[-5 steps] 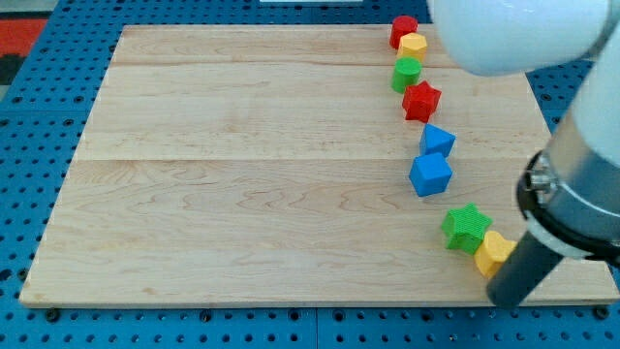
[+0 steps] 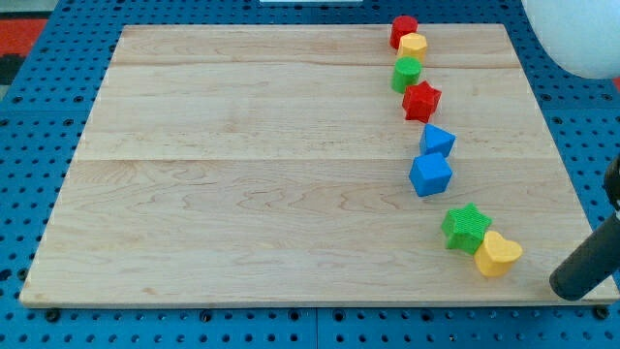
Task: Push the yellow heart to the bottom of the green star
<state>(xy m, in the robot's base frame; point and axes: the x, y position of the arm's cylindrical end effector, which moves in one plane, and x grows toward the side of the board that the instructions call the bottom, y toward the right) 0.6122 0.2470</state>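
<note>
Your yellow plastic heart (image 2: 498, 254) touches the green plastic star's (image 2: 466, 227) near-right side on the wooden surface (image 2: 252, 165). My tip (image 2: 566, 287), no claw fitted, holds nothing. Risk: a leftward push dragging the star along.

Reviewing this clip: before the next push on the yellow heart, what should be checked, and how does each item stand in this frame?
1. Yellow heart fully visible, not hidden by the arm: ok.
2. Heart at the bottom of the green star: not ok; it sits at the star's lower right, touching it.
3. My tip clear of the blocks: ok; it stands apart, to the view's right of the heart.
4. Heart safely on the wooden board: ok, though close to the bottom edge.
5. Tip placed to push the heart toward the view's left: ok, roughly; it is on the heart's right and slightly lower.
6. Blue cube outside the push path: ok; it lies above the star.
</note>
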